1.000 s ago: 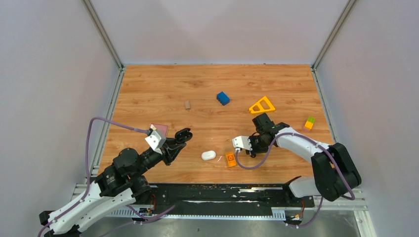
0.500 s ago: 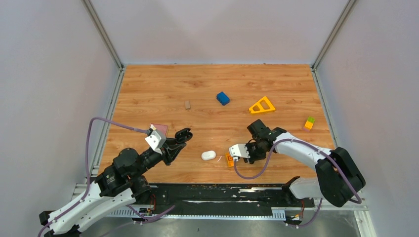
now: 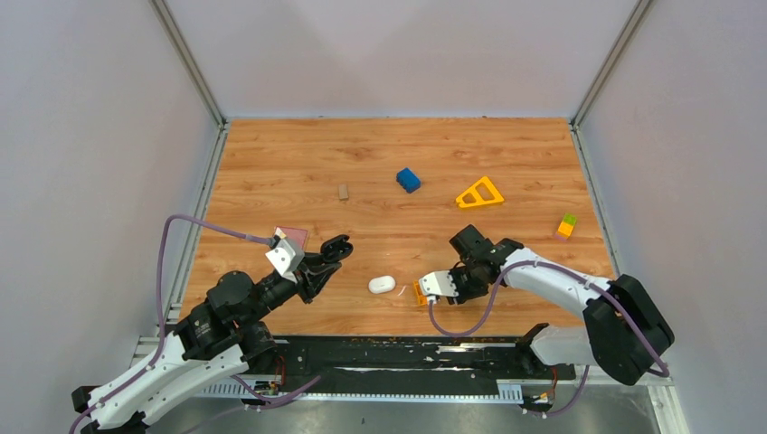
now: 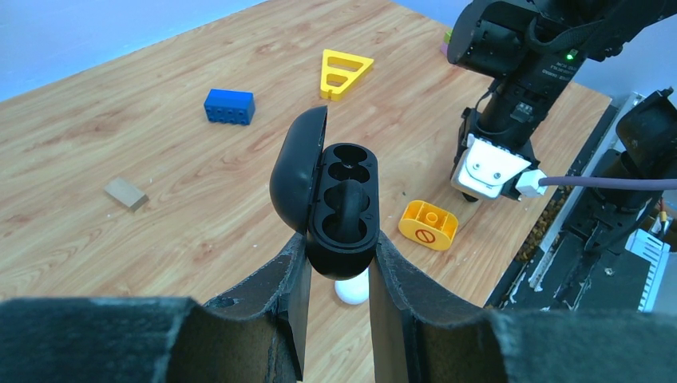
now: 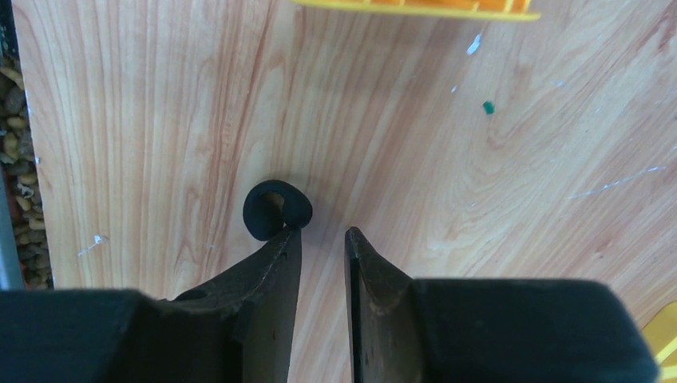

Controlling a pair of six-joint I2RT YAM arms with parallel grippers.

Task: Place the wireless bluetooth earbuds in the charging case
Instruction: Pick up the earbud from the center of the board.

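White arms [image 3: 154, 384], purple cables [image 3: 208, 224], black pincers [image 4: 338, 243]

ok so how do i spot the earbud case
Find the left arm at the table's near edge; its pincer grips a small black case. Its lid is flipped open beside one empty well and one holding a black earbud, unlike the closed white oval lying nearby.

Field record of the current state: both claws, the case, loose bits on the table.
left claw: shut on black case, lid open, one well looks empty, the other holds a black earbud
right claw: jaws slightly apart, nothing between, low over table
small black piece: on table, beside one right-claw fingertip
white oval pebble: on table between the arms
orange block: beside right claw
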